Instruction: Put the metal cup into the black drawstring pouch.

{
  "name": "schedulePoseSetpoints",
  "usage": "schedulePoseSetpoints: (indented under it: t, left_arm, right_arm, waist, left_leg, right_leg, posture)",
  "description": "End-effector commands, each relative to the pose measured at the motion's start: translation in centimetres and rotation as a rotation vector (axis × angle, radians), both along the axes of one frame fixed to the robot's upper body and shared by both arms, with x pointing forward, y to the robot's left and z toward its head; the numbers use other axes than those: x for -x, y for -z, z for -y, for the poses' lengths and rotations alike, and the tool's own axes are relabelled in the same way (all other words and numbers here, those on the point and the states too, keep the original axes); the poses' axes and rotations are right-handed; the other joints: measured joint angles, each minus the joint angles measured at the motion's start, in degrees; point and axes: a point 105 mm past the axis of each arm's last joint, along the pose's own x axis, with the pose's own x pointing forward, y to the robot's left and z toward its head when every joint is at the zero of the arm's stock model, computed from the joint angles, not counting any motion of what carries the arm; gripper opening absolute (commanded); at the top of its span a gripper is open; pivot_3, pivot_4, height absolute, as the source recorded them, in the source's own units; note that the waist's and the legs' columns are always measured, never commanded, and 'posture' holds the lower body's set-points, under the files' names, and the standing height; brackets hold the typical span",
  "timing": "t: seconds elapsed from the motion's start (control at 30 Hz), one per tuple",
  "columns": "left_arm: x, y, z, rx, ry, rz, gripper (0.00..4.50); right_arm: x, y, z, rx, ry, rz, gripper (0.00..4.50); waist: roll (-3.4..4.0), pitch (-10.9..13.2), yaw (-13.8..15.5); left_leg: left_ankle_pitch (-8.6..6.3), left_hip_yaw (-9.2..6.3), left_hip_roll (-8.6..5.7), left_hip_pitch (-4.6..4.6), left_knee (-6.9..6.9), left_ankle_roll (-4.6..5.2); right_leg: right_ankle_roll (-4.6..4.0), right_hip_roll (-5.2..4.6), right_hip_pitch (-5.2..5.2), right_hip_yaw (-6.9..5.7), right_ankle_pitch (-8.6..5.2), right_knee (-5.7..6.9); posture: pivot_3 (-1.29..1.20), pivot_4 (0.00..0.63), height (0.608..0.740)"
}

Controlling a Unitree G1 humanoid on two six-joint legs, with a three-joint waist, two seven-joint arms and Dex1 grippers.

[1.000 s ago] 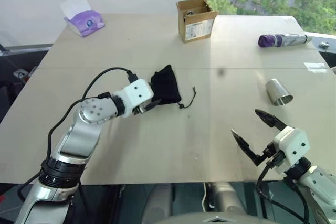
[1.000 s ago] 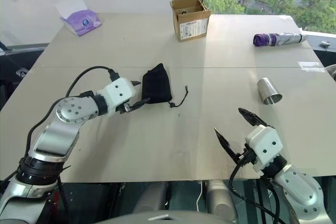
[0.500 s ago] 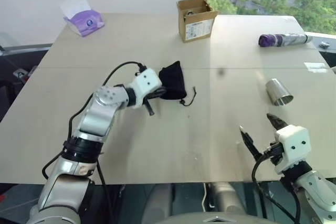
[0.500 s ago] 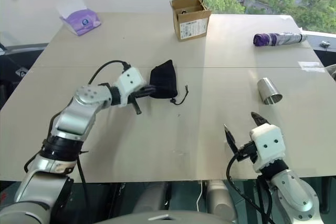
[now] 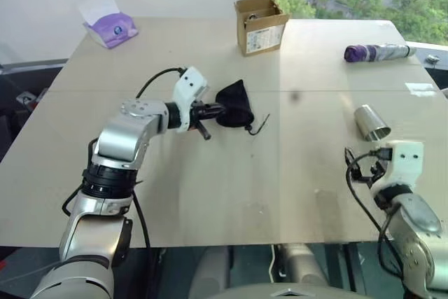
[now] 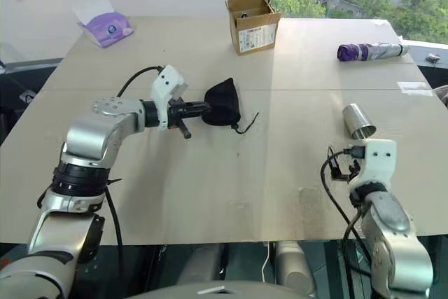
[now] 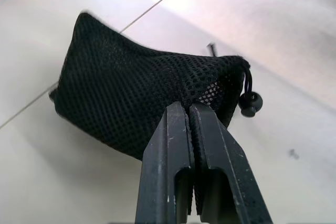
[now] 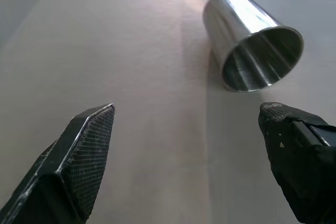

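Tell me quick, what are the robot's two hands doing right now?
Left gripper: shut, pinching the black drawstring pouch.
Right gripper: open, holding nothing, pointing at the metal cup.

The cardboard box [image 5: 262,26] keeps its contents too dim to name, the label on its side too small to read, and the right gripper [image 5: 399,161] shows its own jaws beside its white housing up top.

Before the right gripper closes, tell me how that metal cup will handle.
The metal cup lies on its side on the table, so a nudge would probably roll it. Its polished wall looks slippery for the right gripper's open fingers. It seems a thin, empty shell, likely light and rigid.
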Motion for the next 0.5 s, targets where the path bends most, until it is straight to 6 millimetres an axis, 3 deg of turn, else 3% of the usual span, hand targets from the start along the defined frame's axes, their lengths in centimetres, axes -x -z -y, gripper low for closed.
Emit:
schedulePoseSetpoints:
  t: [0.03,0.17,0.27,0.33,0.4,0.5]
  left_arm:
    - [0.3,-1.7,0.4,0.006,0.004,0.067,0.04]
    - [0.4,-2.0,0.6,0.011,-0.009,0.08,0.04]
    - [0.5,-2.3,0.7,0.018,-0.017,0.087,0.0]
    - [0.6,-2.7,0.8,0.026,-0.026,0.097,0.0]
    - [0.6,-3.0,0.9,0.038,-0.044,0.101,0.0]
    - [0.7,-3.3,1.1,0.042,-0.051,0.099,0.0]
  right_arm:
    - [-1.2,-1.2,0.6,-0.027,0.045,0.035,4.5]
    - [-3.5,-1.5,1.0,-0.039,0.094,0.032,4.5]
    - [-4.8,-1.7,1.4,-0.01,0.129,0.034,3.73]
    - [-5.7,-1.7,2.0,0.004,0.155,0.038,2.7]
    - [-6.3,-1.7,2.3,0.028,0.163,0.048,2.0]
    - [-6.5,-1.8,2.4,0.049,0.157,0.068,0.45]
  waist:
    - [0.01,0.0,-0.05]
    - [0.01,0.0,-0.11]
    - [0.02,0.01,-0.04]
    - [0.03,0.01,-0.06]
    - [0.03,0.01,-0.06]
    - [0.03,0.01,-0.09]
  left_leg:
    - [0.0,0.0,0.0,0.0,-0.01,0.0]
    - [0.0,0.0,0.0,-0.01,-0.04,0.0]
    - [0.0,0.0,-0.01,-0.04,-0.05,0.0]
    - [0.0,0.01,-0.03,-0.05,-0.06,0.0]
    - [0.0,0.03,-0.05,-0.1,-0.06,0.0]
    - [0.0,0.04,-0.06,-0.16,-0.08,0.0]
  right_leg:
    - [0.0,0.0,-0.02,0.0,0.0,0.02]
    - [0.0,0.01,-0.05,0.0,0.0,0.03]
    - [-0.01,0.0,-0.07,0.01,0.01,0.03]
    - [0.0,-0.01,-0.08,0.01,0.01,0.02]
    - [0.0,-0.04,-0.12,0.02,0.01,0.02]
    - [0.0,-0.04,-0.22,0.04,0.01,0.04]
  posture:
    - [0.0,0.15,0.74]
    - [0.0,0.15,0.74]
    - [0.0,0.15,0.74]
    - [0.0,0.15,0.74]
    - [0.0,0.15,0.74]
    - [0.0,0.15,0.74]
